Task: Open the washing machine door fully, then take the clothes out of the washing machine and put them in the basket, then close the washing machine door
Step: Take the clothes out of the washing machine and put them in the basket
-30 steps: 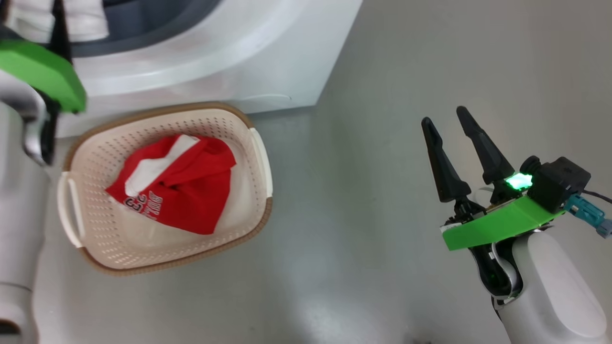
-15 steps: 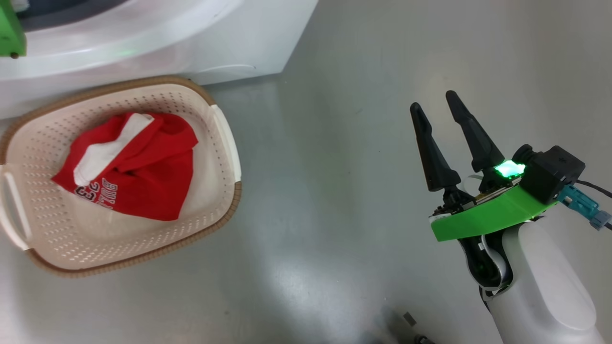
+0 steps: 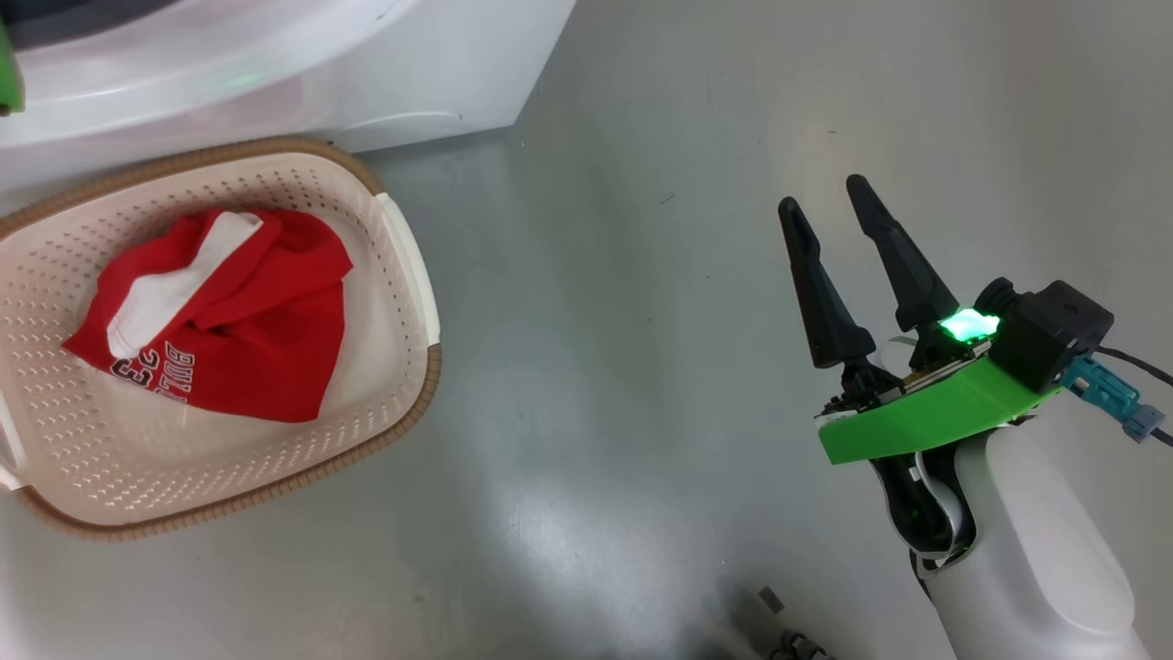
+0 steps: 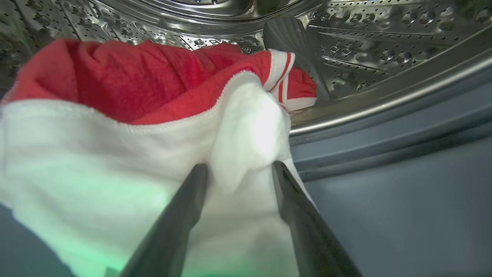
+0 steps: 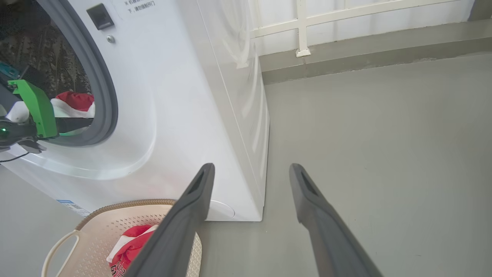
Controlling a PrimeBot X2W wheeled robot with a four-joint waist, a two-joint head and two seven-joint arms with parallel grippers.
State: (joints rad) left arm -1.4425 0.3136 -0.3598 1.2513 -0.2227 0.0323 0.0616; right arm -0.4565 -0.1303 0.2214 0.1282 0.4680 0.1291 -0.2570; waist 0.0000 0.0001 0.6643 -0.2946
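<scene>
Grey floor (image 3: 641,275), wht railing (image 5: 301,27) behind

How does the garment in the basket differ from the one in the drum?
The basket garment is mostly red with lettering; the drum garment shows a big white part. The basket garment lies loose in the basket; the drum garment sits at the mouth of the drum, a fold between the fingers of the left pincer. Both are red-and-white fabric.

Grey floor (image 3: 641,412), basket (image 3: 183,467), washing machine (image 3: 367,73) standing on it
</scene>
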